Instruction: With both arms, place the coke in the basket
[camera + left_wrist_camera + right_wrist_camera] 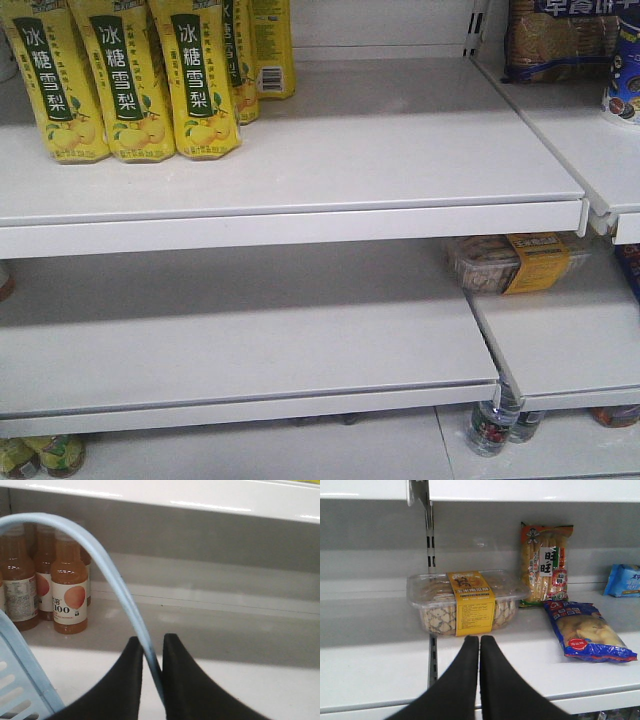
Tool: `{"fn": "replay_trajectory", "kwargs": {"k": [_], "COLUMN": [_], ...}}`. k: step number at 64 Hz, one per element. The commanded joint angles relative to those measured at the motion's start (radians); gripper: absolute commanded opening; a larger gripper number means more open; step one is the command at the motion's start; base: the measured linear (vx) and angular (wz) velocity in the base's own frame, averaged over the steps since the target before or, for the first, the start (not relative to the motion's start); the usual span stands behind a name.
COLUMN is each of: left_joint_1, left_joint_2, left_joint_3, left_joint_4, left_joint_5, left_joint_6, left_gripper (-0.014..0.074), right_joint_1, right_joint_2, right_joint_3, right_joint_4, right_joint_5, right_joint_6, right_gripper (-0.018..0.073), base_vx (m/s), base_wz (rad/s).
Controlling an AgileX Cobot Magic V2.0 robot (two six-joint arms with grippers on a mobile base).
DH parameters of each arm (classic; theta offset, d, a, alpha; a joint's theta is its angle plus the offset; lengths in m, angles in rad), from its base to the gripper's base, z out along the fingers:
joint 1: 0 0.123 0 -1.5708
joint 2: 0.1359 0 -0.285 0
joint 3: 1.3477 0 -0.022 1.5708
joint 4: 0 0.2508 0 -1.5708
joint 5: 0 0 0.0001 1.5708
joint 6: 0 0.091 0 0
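Note:
In the left wrist view my left gripper is shut on the light-blue hoop handle of the basket; part of the basket's slotted wall shows at the lower left. In the right wrist view my right gripper is shut and empty, in front of a shelf edge. The red coke bottle is not in any view. Neither arm shows in the front view.
Orange juice bottles stand at the shelf's left. A clear biscuit box with yellow band, a snack pack and a blue chip bag lie on the shelf. Yellow pear-drink cartons stand on the top shelf.

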State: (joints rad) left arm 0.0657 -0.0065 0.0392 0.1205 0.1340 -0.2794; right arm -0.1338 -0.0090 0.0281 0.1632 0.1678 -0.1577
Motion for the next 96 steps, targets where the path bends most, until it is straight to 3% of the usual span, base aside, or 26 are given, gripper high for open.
{"fn": "replay_trajectory", "kwargs": {"k": [1,96], "left_joint_1": [-0.002,0.015], "left_joint_2": [-0.019,-0.021], "left_joint_3": [0.001,0.001], "left_joint_4": [0.041,0.041], "left_joint_5": [-0.157,-0.156], "left_joint_6": [0.037,0.037], "left_gripper": [-0.0006,-0.0006], "right_joint_1": [-0.002,-0.002], "right_joint_2": [-0.019,-0.018], "right_joint_3": [0.016,0.015], "right_joint_4": [0.015,0.016], "right_joint_5": [-0.082,-0.077], "right_joint_6": [-0.002,-0.005], "right_gripper": [-0.0005,-0.0005], "base_vx": [0.00,0.00], "base_wz": [0.00,0.00]}}
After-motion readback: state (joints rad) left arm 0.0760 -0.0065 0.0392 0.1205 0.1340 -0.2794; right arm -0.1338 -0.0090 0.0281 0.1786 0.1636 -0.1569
